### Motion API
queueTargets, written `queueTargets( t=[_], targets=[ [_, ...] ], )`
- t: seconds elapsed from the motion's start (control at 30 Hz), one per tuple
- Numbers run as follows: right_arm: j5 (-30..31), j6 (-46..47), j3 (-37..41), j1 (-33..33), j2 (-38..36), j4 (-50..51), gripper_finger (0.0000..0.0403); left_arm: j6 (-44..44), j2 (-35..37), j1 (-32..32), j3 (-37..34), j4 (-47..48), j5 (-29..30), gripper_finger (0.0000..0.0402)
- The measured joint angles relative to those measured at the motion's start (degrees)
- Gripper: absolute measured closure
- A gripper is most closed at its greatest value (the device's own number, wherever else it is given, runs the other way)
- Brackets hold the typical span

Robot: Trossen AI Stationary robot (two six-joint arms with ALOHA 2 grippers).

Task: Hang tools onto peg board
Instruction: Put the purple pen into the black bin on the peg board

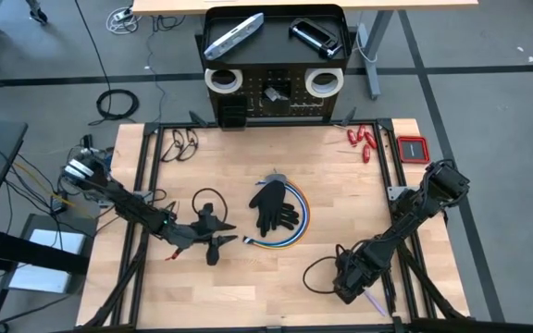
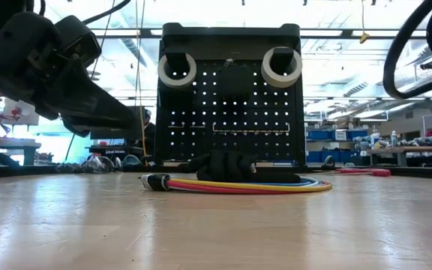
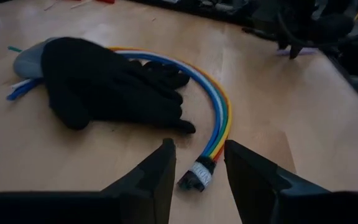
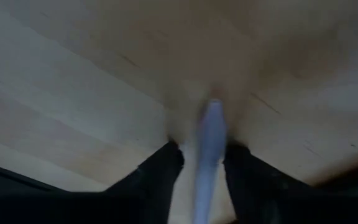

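At the near edge of the table [image 1: 248, 296], the right gripper [image 1: 357, 282] is pointing down at the wood with a purple-handled tool [image 4: 209, 155] sitting between its 2 fingers [image 4: 160, 180]; the fingers are standing close on either side of the handle, but whether they are actually pressing it cannot be told. In the high view the tool's purple tip [image 1: 374, 301] is sticking out just beside that gripper, toward the near right corner. The right arm is stretching diagonally from the right rail down to this spot. Farther in, the left gripper [image 1: 213, 242] is hovering low with its fingers [image 3: 157, 180] parted and nothing between them, and the taped end of a bundle of colored cables [image 3: 219, 124] is lying just ahead of the gap. The left arm is reaching in from the left edge. A black glove [image 1: 274, 205] is lying on the cable loop at mid-table. Near the far right corner, several small red-handled tools [image 1: 363, 141] are lying on the wood. Beyond the far edge, the peg board [image 2: 231, 112] is standing upright with 2 white tape rolls [image 2: 177, 70] hanging near its top, 1 at each side. Its top tray [image 1: 276, 54] is holding a silver-grey bar [image 1: 234, 35] and a black clamp [image 1: 316, 35].
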State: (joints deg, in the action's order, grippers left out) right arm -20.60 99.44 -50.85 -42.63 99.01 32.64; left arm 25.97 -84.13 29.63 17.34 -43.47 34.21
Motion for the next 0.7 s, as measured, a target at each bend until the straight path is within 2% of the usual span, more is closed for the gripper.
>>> queueTargets(
  t=[0.23,0.33,0.47,0.6,0.7],
  targets=[
    [3.4,1.6,0.0,0.2,0.1,-1.0,0.0356,5.1,10.2,0.0,0.0,13.8,2.5,0.0257],
    [9.0,2.8,0.0,0.4,-0.3,-3.3,0.0362,7.9,13.9,0.0,0.0,18.3,3.5,0.0257],
    [16.2,1.6,-1.7,1.4,-0.6,-3.2,0.0362,7.5,18.1,0.5,0.0,19.2,3.4,0.0257],
    [24.3,-2.4,-5.4,3.7,-0.5,-0.6,0.0395,6.1,20.8,1.1,0.0,19.0,3.5,0.0257],
    [30.3,-7.7,-8.3,6.1,-0.4,-0.3,0.0400,5.7,21.3,1.2,0.0,18.1,4.0,0.0257]
  ],
)
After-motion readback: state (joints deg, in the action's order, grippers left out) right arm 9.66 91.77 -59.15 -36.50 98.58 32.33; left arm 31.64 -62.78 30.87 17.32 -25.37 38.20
